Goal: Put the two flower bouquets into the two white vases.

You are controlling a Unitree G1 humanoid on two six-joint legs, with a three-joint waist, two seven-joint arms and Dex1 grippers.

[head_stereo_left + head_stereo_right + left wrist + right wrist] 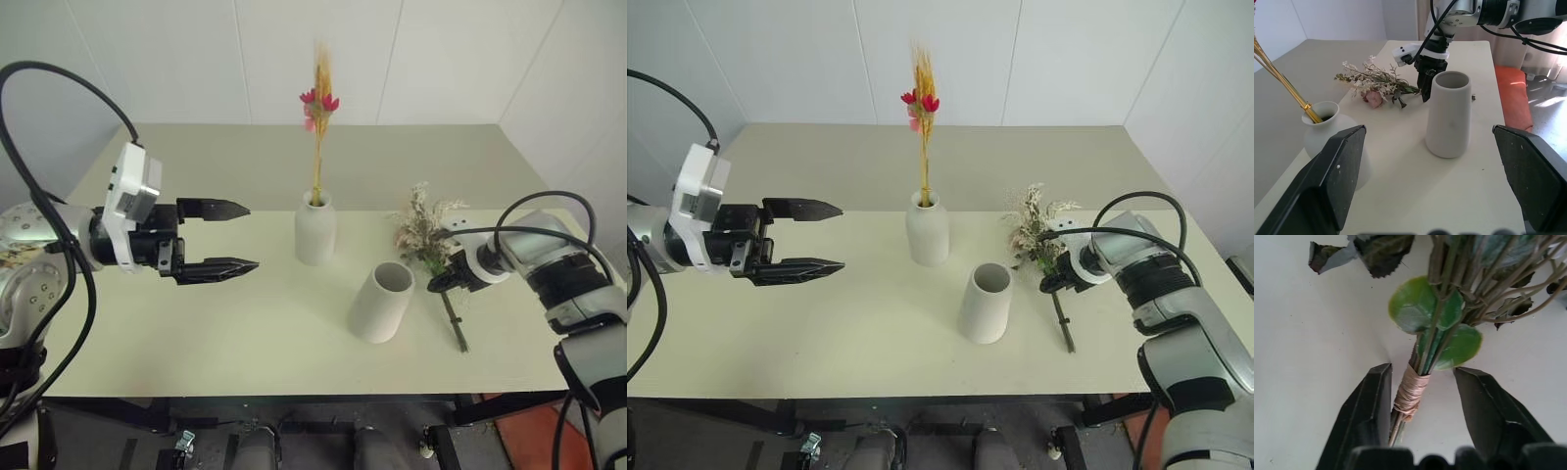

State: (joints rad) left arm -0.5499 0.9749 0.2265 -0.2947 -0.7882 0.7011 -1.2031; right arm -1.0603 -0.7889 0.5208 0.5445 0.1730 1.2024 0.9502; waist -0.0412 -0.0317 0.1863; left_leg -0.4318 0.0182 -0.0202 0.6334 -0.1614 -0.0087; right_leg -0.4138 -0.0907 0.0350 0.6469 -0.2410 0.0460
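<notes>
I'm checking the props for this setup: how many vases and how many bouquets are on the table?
Vases: 2, the narrow-necked vase and the wide-mouthed vase
Bouquets: 2, the yellow-stalk bouquet and the pink rose bouquet
Total: 4

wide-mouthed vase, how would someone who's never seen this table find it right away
On the pale table, look right of centre, near the front edge. The wide-mouthed vase is a plain white tapered cylinder, empty, between the bottle-shaped vase holding yellow-orange stalks and the rose bouquet lying flat. Its open, broad mouth sets it apart.
</notes>
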